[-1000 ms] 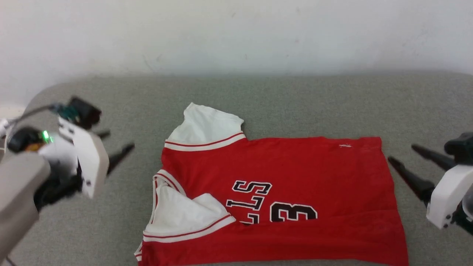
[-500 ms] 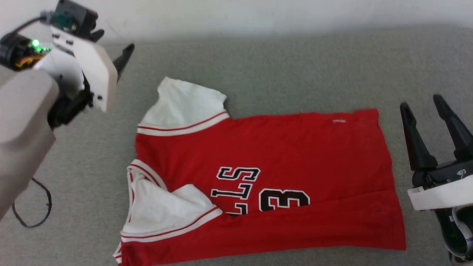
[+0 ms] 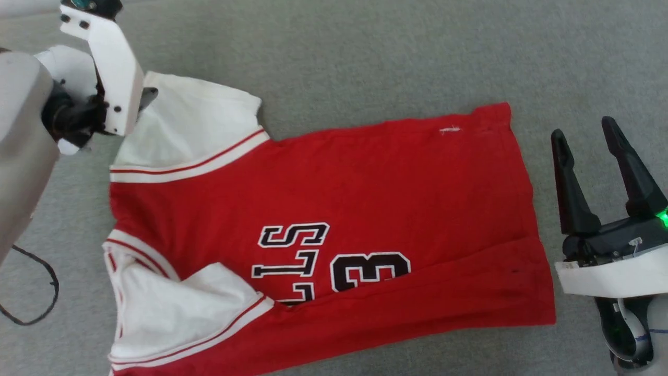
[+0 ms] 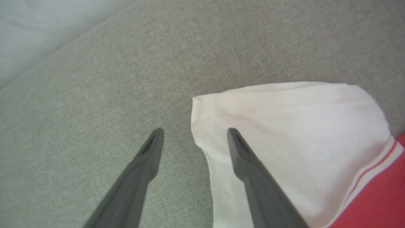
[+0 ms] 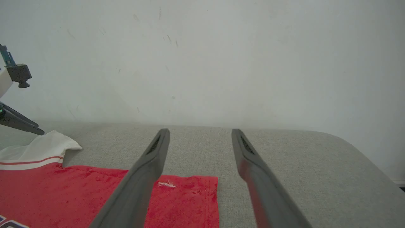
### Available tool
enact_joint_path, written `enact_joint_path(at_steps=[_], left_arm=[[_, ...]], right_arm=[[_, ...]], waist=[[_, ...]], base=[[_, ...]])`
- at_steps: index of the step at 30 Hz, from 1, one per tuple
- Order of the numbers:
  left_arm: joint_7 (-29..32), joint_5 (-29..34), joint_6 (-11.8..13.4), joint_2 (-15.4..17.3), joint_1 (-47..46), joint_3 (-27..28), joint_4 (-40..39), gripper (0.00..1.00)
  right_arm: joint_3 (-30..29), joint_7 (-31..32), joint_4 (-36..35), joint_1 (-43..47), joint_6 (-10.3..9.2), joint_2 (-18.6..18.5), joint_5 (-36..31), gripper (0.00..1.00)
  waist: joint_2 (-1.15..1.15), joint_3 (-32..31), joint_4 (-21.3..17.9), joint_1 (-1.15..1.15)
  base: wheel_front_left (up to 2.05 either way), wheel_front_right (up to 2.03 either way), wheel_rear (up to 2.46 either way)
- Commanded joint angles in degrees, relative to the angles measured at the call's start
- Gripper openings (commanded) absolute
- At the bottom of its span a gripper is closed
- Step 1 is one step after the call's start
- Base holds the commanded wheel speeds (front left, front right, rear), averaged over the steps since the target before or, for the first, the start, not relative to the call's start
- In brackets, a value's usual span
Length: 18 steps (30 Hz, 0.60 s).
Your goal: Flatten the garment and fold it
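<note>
The garment (image 3: 365, 193) lies spread on the grey surface, a red jersey with its collar to the left and its hem to the right. Its far white sleeve (image 3: 193, 125) lies flat, while the near sleeve (image 3: 177, 308) is folded over onto the chest beside the lettering. My left gripper (image 4: 195, 131) is open at the far sleeve's outer corner (image 4: 284, 126), one finger over the cloth and one over the grey surface. In the head view its white housing (image 3: 112, 68) is just left of that corner. My right gripper (image 3: 583, 129) stands open and empty just right of the hem (image 5: 190, 196).
The grey padded surface (image 3: 365, 52) runs back to a white wall (image 5: 202, 63) and rounds off at the far right (image 5: 364, 152). A black cable (image 3: 31, 297) loops at the lower left. Bare surface lies beyond the garment and to its right.
The head camera has tilted down. My left gripper has come in to the far sleeve's corner. My right gripper has turned from pointing at the hem to pointing away beside it.
</note>
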Motion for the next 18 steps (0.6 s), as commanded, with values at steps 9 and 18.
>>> enact_joint_path(at_steps=[9, 18], left_arm=[[11.61, -1.80, -0.65, 0.84, -2.41, -2.96, 1.36, 1.00], [10.69, -2.19, -0.84, 1.98, -1.62, -3.81, -1.62, 0.00]], right_arm=[[1.59, -0.99, 2.86, -2.83, -0.04, -0.20, -0.86, 1.00], [2.28, 0.29, 4.67, -5.69, -0.04, -3.41, -0.66, 1.00]], waist=[[0.00, 6.16, -4.53, -0.01], [0.00, 2.87, -3.11, -0.01]], base=[[0.00, 0.00, 0.00], [0.00, 0.00, 0.00]])
